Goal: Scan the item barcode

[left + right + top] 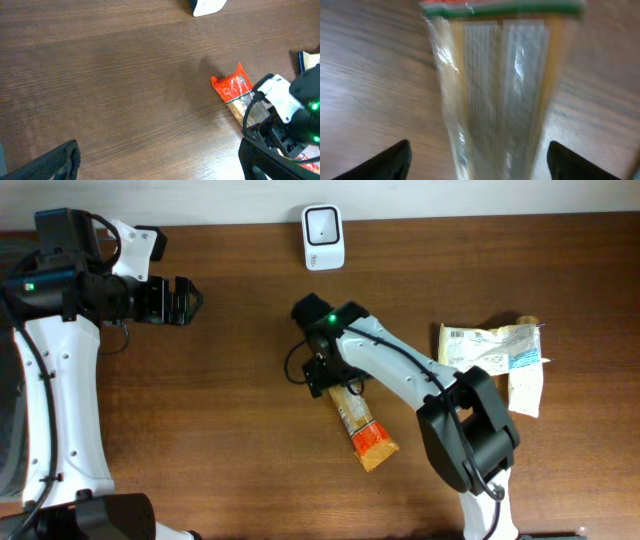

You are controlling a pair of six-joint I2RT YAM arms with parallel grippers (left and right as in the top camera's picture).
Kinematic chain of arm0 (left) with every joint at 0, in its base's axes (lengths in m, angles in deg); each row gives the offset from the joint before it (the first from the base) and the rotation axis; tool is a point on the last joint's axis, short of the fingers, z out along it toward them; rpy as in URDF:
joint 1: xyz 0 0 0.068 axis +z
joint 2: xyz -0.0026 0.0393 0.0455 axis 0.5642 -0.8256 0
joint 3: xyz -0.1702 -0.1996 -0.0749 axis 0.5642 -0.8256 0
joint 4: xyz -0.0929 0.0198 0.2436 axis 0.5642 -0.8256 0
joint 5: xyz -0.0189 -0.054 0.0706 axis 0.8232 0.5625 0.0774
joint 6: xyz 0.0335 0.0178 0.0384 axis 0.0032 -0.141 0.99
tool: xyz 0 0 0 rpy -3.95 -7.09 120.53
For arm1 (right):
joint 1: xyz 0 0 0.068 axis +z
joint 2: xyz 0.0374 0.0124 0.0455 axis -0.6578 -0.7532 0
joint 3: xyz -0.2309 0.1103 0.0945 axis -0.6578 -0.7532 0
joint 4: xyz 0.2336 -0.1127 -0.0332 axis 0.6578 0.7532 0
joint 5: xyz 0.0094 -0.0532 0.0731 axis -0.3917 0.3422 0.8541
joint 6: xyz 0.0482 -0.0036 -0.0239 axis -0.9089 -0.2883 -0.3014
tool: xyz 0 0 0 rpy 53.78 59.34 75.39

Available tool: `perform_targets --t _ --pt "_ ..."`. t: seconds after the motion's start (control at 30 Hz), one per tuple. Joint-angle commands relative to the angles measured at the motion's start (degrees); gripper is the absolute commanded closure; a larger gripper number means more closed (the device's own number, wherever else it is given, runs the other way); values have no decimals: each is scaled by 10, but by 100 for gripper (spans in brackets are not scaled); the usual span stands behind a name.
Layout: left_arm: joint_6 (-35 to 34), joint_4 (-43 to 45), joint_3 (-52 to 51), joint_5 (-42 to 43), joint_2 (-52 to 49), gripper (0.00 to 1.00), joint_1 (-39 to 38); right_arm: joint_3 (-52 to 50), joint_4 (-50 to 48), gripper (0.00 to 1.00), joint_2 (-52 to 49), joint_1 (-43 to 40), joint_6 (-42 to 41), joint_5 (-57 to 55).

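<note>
The item, a long clear packet with an orange-red end [362, 425], lies flat on the wooden table near the middle. My right gripper [330, 375] hangs over its clear middle. In the right wrist view the packet [495, 100] runs up between the fingers of the right gripper [480, 157], which stands open with a gap on each side of the packet. No barcode shows on it. The white scanner [323, 236] stands at the table's far edge. My left gripper [185, 300] is open and holds nothing at the far left, well away from the packet [234, 90].
Two other pale food packets [490, 350] lie at the right side of the table. The right arm [440, 385] stretches across from the lower right. In the left wrist view the scanner's corner [206, 6] shows at the top edge.
</note>
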Motion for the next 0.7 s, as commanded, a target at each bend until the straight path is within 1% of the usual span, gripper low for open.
perform_targets --t 0.0,0.03,0.07,0.1,0.17,0.2,0.23,0.27,0.33,0.43,0.5,0.53,0.57,0.67 --pt "9 1 2 6 -1 1 2 -35 -33 16 -6 -33 46 89" --pt "9 1 2 6 -1 1 2 -61 -51 25 -6 -49 62 126" --pt "9 1 2 6 -1 1 2 -76 -59 31 -6 -60 79 161" --pt "9 1 2 6 -1 1 2 -90 -64 44 -6 -69 93 189" --pt "9 1 2 6 -1 1 2 -96 -66 70 -6 -78 93 200" --pt "9 1 2 6 -1 1 2 -96 -68 78 -6 -80 93 203" --pt "9 1 2 6 -1 1 2 -95 -70 90 -6 -81 93 214" --pt "9 1 2 6 -1 1 2 -95 -70 93 -6 -81 92 218" --pt "9 1 2 6 -1 1 2 -93 -70 95 -6 -82 93 233" --pt "9 1 2 6 -1 1 2 -61 -60 96 5 -102 136 379" --pt "9 1 2 6 -1 1 2 -21 -55 96 33 -134 136 488" --pt "9 1 2 6 -1 1 2 -6 -55 96 44 -149 136 525" --pt "9 1 2 6 -1 1 2 9 -55 96 56 -164 136 558" --pt "9 1 2 6 -1 1 2 35 -55 96 96 -195 135 591"
